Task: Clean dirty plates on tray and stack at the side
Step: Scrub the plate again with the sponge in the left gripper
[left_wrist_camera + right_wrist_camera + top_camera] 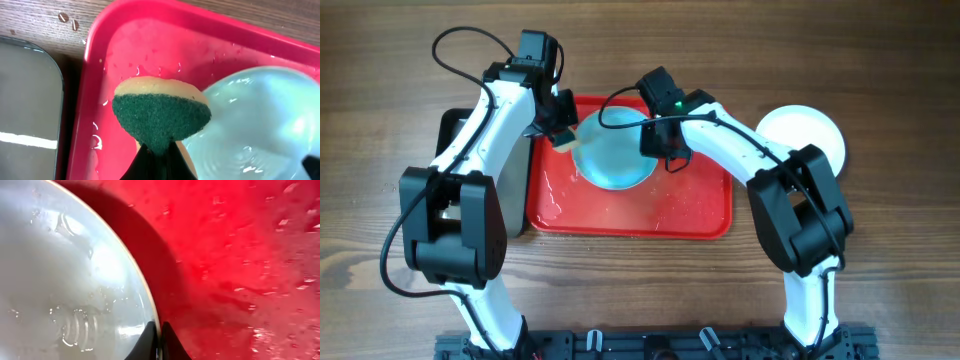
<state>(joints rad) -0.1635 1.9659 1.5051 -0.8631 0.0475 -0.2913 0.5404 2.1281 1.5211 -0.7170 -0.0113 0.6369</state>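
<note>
A pale mint-blue plate [613,150] is held tilted above the red tray [700,215], wet with streaks. My right gripper [660,140] is shut on its right rim; the right wrist view shows the jaws [159,330] pinching the plate's edge [75,280] over the tray [240,255]. My left gripper [558,128] is shut on a yellow sponge with a green scouring face [160,115], which is above the plate's left edge [255,120]. A white plate [805,135] lies on the table to the right of the tray. A third plate is not in view.
A smaller black tray with a grey bottom [510,195] sits against the red tray's left side, also seen in the left wrist view [25,100]. Water drops lie on the red tray's floor [130,65]. A few water drops lie on the wood [69,21].
</note>
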